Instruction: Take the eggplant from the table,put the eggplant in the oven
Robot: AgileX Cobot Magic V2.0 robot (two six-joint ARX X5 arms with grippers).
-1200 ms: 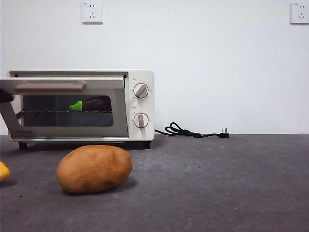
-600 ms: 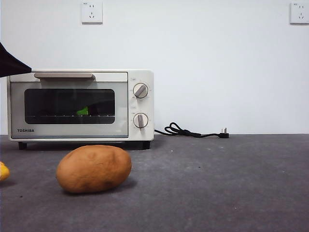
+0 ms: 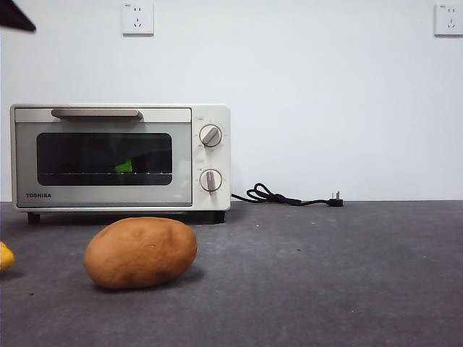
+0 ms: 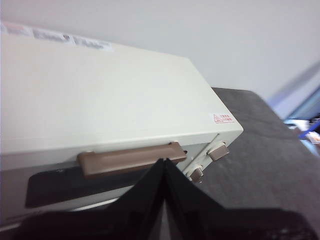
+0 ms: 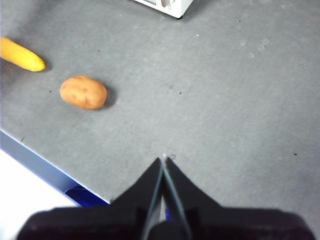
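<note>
Cream oven (image 3: 210,155); tan-brown potato (image 3: 141,252); speckled grey table (image 3: 325,275).

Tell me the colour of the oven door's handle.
The handle on the oven is a light greyish brown, seen best in the left wrist view.

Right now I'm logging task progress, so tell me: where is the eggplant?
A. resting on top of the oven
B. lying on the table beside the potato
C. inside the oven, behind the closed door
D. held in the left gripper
C. In the front view the eggplant shows only as a green stem cap through the dark glass of the oven, whose door is shut; the potato and a yellow item lie nearby on the table.
</note>
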